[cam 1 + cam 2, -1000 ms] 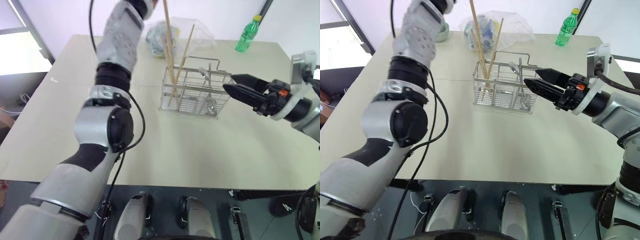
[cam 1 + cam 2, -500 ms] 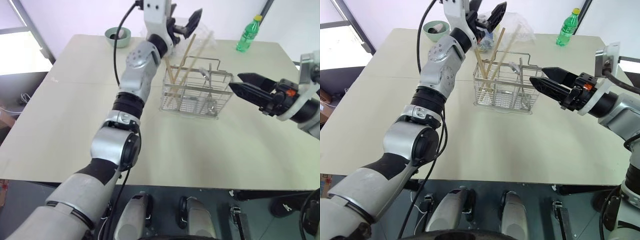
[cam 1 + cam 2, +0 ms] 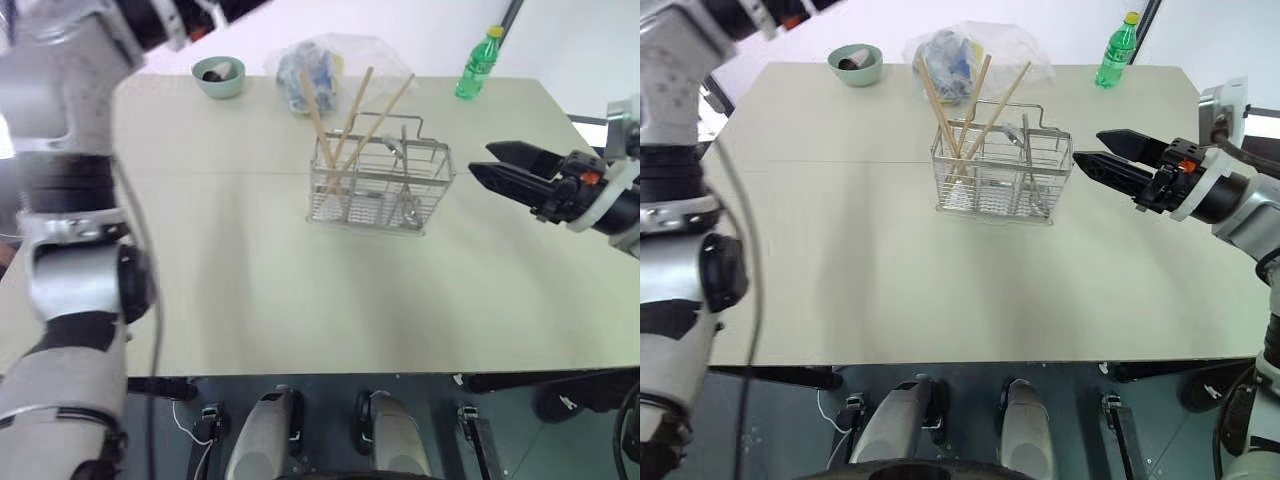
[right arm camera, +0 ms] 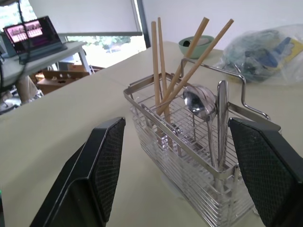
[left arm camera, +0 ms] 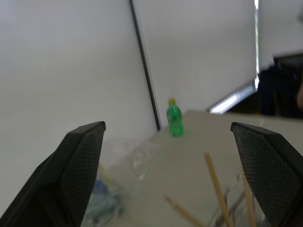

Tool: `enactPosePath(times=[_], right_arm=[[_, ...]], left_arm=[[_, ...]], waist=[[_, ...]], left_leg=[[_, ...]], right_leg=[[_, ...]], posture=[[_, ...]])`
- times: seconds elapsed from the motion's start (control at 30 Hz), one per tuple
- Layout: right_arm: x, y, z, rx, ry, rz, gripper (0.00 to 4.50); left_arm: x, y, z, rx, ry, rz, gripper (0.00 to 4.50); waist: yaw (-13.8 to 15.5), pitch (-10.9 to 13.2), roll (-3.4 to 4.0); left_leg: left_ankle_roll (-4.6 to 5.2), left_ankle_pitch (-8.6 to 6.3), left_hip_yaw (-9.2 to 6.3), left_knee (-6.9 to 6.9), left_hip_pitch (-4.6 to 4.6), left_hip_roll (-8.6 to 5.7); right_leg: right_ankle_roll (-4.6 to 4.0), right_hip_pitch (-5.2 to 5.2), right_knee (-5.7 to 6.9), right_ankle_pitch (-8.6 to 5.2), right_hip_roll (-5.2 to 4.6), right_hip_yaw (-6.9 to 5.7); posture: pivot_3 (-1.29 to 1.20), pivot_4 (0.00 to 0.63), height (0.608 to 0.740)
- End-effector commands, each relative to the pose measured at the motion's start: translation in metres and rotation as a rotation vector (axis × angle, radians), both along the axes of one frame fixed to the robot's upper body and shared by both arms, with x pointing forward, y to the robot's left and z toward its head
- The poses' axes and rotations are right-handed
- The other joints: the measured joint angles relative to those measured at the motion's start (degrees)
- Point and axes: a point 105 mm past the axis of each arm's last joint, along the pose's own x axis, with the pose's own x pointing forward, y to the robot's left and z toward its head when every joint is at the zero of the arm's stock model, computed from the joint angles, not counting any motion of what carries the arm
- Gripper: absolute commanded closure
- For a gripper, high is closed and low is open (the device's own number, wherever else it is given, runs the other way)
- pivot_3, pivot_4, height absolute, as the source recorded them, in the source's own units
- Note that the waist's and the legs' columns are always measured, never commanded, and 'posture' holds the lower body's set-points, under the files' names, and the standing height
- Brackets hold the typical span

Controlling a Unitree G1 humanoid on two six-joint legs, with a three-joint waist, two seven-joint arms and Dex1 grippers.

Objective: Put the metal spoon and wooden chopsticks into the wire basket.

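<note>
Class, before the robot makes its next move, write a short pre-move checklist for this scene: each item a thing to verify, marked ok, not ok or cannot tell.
1. Wooden chopsticks stand in the wire basket, tips leaning out over the rim: ok.
2. Metal spoon is inside the basket, bowl end up: ok.
3. Basket stands upright on the table: ok.
4. Left tool is open and holds nothing: ok.
5. Right tool is open, holds nothing and is apart from the basket: ok.
6. No task item lies loose on the table: ok.
</note>
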Motion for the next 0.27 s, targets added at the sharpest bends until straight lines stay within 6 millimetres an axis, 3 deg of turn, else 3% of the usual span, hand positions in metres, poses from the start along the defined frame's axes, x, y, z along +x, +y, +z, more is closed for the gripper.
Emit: enactPosePath(times=[0.03,0.13,0.27], right_arm=[[-0.002,-0.012,0.008,-0.048,-0.038,-0.012,0.93],[0.001,-0.016,0.005,-0.065,-0.025,-0.009,0.93],[0.006,-0.015,0.002,-0.064,-0.017,-0.001,0.93]], left_arm=[[-0.016,0.024,-0.032,0.174,0.082,-0.007,0.05],[-0.028,0.038,-0.055,0.246,0.157,-0.006,0.05],[-0.033,0.041,-0.066,0.267,0.175,0.0,0.05]], waist=[[-0.2,0.0,0.01],[0.0,0.1,-0.03],[0.2,0.1,-0.02]], left_leg=[[0.02,-0.06,-0.03,0.0,-0.02,0.0],[0.0,-0.13,-0.1,-0.02,-0.12,0.03],[-0.13,-0.11,-0.13,-0.01,-0.14,0.02]], right_leg=[[-0.04,-0.05,-0.03,-0.02,0.01,0.0],[-0.17,-0.18,-0.02,-0.09,0.01,0.02],[-0.17,-0.13,-0.08,-0.09,-0.05,0.0]], posture=[[0.0,0.15,0.686],[0.0,0.15,0.686],[0.0,0.15,0.686]])
